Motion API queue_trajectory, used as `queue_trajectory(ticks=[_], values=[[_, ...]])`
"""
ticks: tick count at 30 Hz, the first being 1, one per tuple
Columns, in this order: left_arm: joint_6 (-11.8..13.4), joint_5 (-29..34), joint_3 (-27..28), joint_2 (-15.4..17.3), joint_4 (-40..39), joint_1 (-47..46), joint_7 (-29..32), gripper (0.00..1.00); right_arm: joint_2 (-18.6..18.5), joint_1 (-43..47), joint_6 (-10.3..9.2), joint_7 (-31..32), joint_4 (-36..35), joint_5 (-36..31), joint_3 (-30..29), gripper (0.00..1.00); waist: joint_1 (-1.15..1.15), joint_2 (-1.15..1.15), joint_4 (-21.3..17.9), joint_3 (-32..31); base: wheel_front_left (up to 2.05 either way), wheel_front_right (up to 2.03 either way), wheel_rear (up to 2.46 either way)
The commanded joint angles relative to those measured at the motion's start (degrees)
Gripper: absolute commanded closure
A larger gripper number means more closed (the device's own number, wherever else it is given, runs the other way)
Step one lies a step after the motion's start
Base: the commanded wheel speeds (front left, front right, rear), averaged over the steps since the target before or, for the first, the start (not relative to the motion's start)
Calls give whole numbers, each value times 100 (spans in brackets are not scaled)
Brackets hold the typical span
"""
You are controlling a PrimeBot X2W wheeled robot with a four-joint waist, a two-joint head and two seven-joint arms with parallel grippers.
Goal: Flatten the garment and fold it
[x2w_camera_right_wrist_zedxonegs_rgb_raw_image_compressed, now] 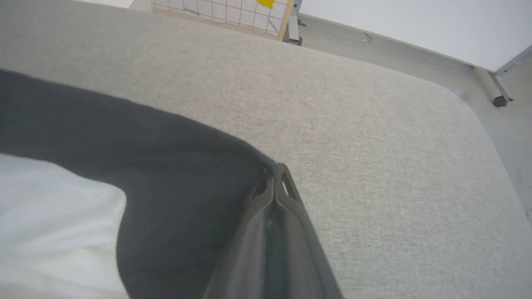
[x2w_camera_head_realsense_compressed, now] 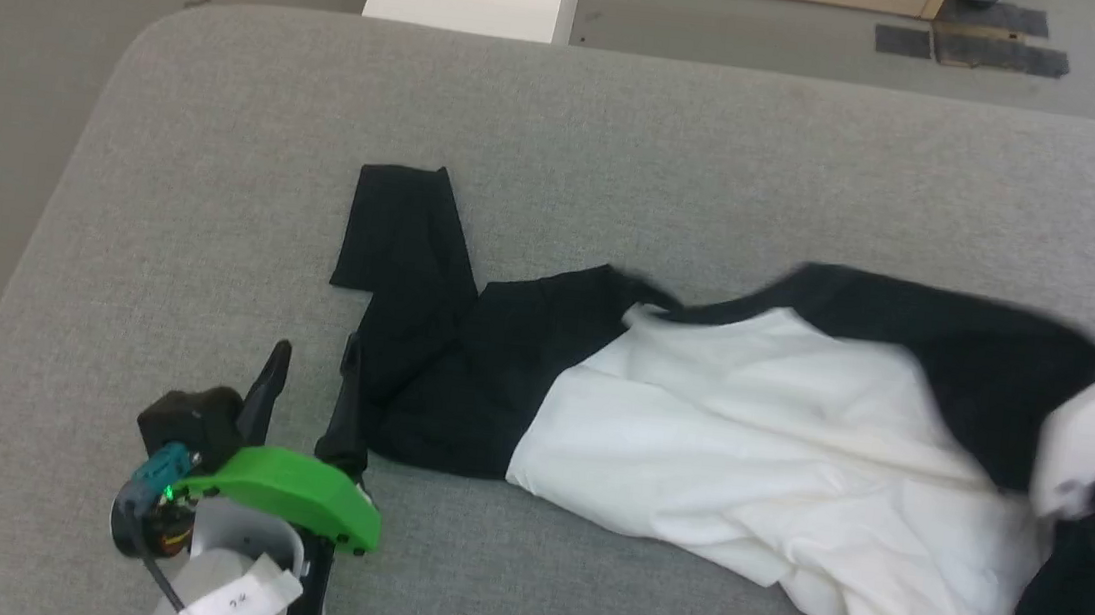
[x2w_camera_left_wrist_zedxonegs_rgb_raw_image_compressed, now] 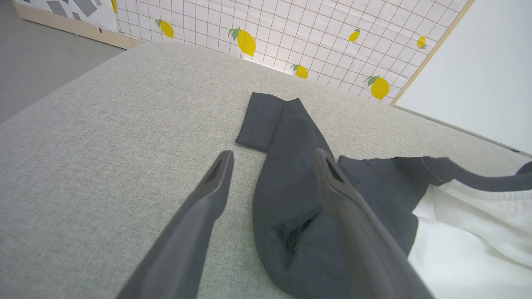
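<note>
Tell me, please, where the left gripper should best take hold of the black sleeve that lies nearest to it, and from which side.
Probably the black sleeve at its outer long edge, just below the folded-over cuff. The sleeve lies flat on the grey fabric surface, so come in low from the robot's left. The open left gripper straddles that edge, one finger on each side.

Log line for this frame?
left gripper: open, over black sleeve edge | right gripper: shut on shirt | shirt: crumpled, unfolded, on grey table
</note>
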Motion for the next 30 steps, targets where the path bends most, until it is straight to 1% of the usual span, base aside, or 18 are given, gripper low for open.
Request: queue_trajectory(ticks=[1, 5, 9, 11, 12, 13, 16, 20, 22, 23, 25, 30], values=[[-28, 76, -16, 0, -6, -143, 4, 0, -72, -230, -9, -18, 143, 85, -224, 100, 0, 0, 43, 79, 0, 0, 0], [-76, 95, -126, -17, -1, -301, 38, 0, -401, -718, -9, 31, 870, -24, -1101, 100, 0, 0, 181, 258, 0, 0, 0], [-97, 98, -195, -41, 1, -429, 27, 0, -457, -1100, -9, 107, 1467, -222, -2039, 100, 0, 0, 264, 424, 0, 0, 0], [-113, 105, -240, -52, 22, -482, 22, 0, -477, -1183, -9, 117, 1678, -391, -2376, 98, 0, 0, 306, 475, 0, 0, 0], [-119, 103, -255, -57, 34, -499, 16, 0, -457, -1211, -9, 110, 1753, -427, -2449, 51, 0, 0, 315, 482, 0, 0, 0], [-122, 102, -267, -61, 47, -516, 7, 0, -436, -1234, -9, 48, 1805, -449, -2462, 0, 0, 0, 316, 489, 0, 0, 0], [-119, 99, -272, -52, 77, -524, -25, 0, -354, -1180, -9, -267, 1809, -424, -2304, 0, 0, 0, 250, 453, 0, 0, 0], [-117, 105, -294, -26, 115, -472, -60, 0, -141, -842, -9, -820, 1562, -155, -1941, 0, 0, 0, 86, 246, 0, 0, 0], [-117, 115, -316, -12, 116, -449, -66, 0, -18, -558, -9, -1150, 1318, 65, -1612, 0, 0, 0, -16, 114, 0, 0, 0], [-114, 125, -331, -2, 114, -441, -58, 0, 39, -366, -9, -1315, 1163, 216, -1339, 0, 0, 0, -89, 45, 0, 0, 0], [-107, 153, -370, 14, 109, -446, -28, 0, 153, -26, -9, -1586, 815, 445, -1080, 0, 0, 0, -222, -73, 0, 0, 0], [-118, 260, -541, 42, 110, -608, 145, 0, 359, 800, -9, -2133, -77, 927, -222, 0, 0, 0, -612, -257, 0, 0, 0]])
